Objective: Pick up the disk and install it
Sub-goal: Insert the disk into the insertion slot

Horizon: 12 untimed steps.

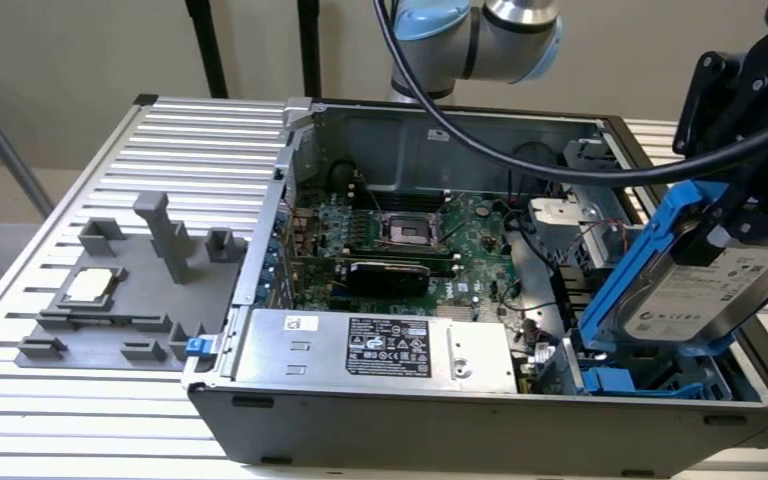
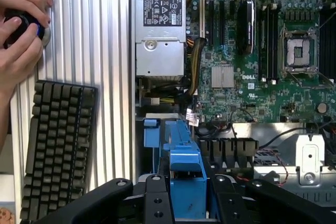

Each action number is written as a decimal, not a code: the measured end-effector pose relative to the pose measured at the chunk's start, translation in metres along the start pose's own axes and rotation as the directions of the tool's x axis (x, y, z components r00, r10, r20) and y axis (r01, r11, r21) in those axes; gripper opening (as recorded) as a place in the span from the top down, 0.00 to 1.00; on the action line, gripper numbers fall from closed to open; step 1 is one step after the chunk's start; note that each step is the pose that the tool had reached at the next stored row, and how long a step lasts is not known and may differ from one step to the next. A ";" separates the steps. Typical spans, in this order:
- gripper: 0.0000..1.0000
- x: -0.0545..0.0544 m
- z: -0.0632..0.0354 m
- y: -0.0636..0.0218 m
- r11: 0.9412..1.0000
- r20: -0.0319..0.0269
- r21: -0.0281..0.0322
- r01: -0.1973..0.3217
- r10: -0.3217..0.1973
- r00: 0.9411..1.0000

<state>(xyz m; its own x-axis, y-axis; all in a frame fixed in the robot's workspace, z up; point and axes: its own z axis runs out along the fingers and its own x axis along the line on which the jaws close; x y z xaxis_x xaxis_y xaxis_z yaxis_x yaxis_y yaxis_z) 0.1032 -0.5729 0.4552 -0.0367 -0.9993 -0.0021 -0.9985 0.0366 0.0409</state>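
Observation:
The disk [image 1: 699, 292] is a silver-grey drive with a white label in blue carrier rails. It hangs tilted over the front corner of the open computer case [image 1: 491, 425], on the exterior view's right. My gripper [image 1: 744, 222] is shut on its upper end. Just below the disk lies the blue drive bay [image 1: 640, 381]. In the wrist view the disk's blue rail [image 2: 184, 169] runs between my black fingers [image 2: 157, 199], with my gripper [image 2: 187, 199] closed around it.
Inside the case are the motherboard [image 1: 411, 235] and a silver power supply [image 1: 377, 350]. A grey fixture holding a small square chip [image 1: 91, 286] sits on the slatted table. In the wrist view a keyboard [image 2: 58, 145] lies beside the case, and a person's hands [image 2: 18, 30] hold a black knob.

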 end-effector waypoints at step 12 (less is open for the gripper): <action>0.67 0.004 0.0053 -0.0037 1.000 -0.004 -0.009 0.000 0.000 1.000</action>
<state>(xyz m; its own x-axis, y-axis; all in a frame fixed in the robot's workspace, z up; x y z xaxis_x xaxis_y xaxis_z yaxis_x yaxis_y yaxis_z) 0.1066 -0.5767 0.4498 -0.0368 -0.9993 0.0019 -0.9981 0.0369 0.0500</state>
